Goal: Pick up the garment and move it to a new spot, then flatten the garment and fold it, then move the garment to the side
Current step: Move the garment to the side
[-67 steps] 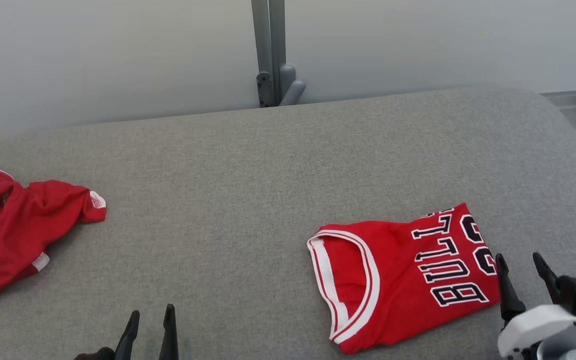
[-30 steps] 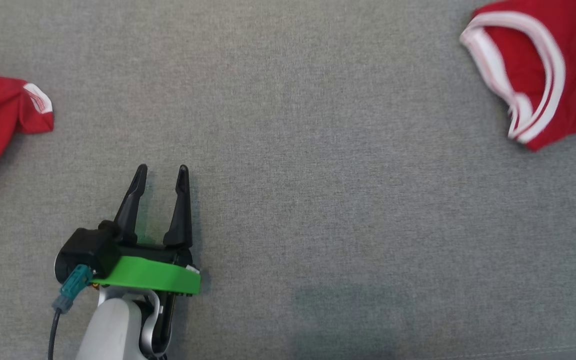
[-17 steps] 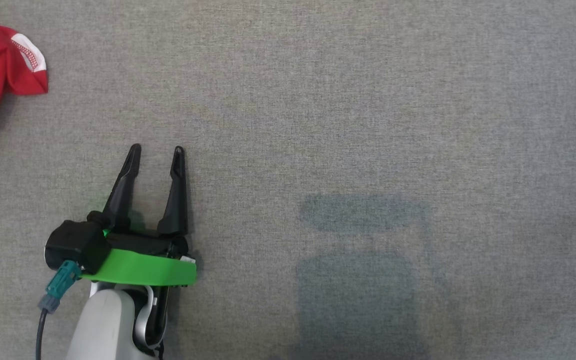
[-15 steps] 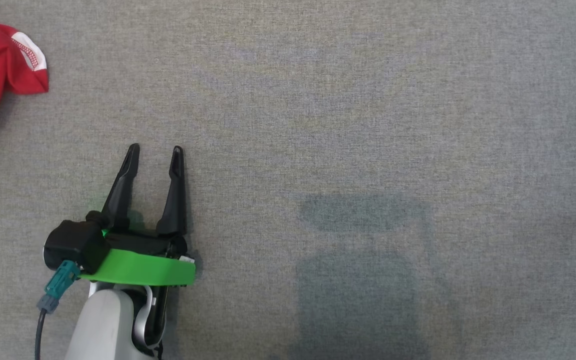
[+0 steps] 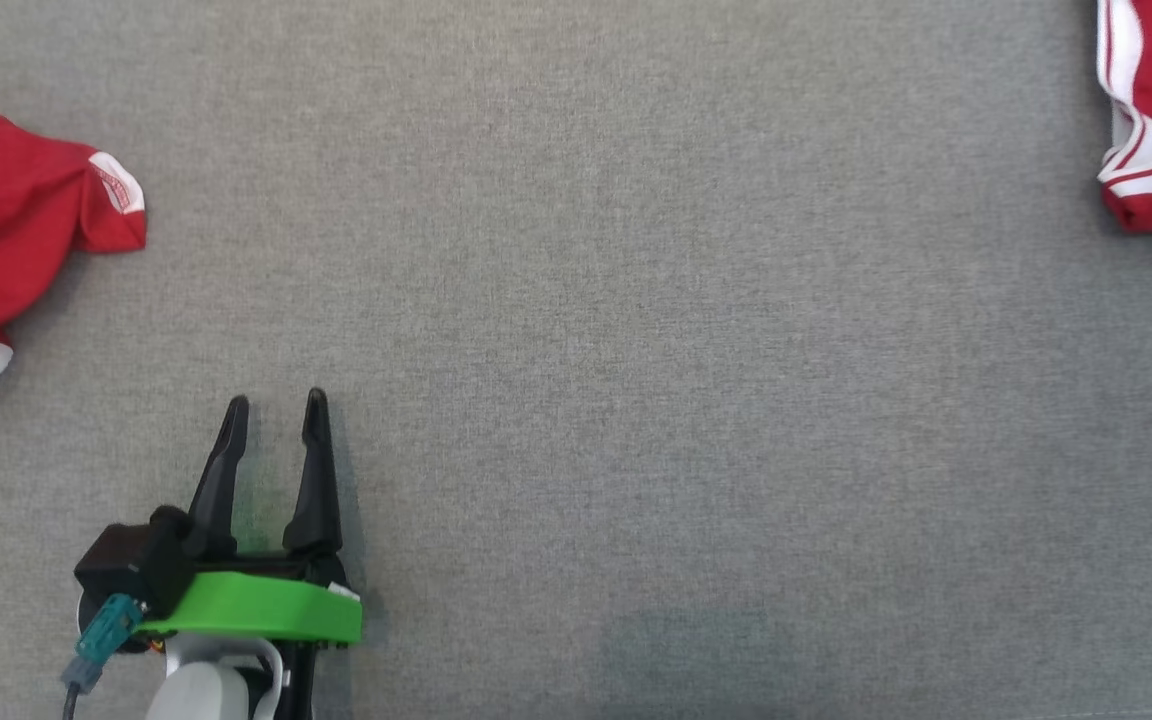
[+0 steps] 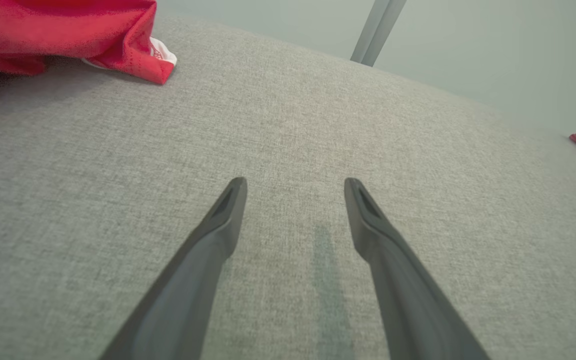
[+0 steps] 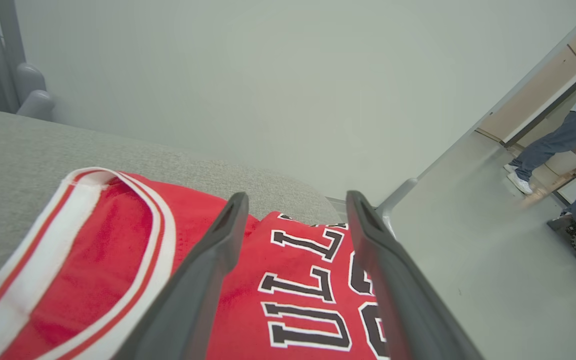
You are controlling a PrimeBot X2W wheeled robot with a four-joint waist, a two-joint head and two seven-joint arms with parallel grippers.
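Well, your folded jersey [image 7: 293, 300] looks parked aside; left gripper [image 5: 276, 400] and right gripper [image 7: 295, 200] fingers spread, empty. Next, grab that crumpled garment [image 5: 6, 230].

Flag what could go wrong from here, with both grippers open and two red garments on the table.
1. The right gripper hangs open just over the folded jersey, which lies near the right end of the table. A careless pull-away could snag it, spoiling the fold or dragging it off.
2. The crumpled shirt is bunched, so the left gripper may well pinch several layers at once.
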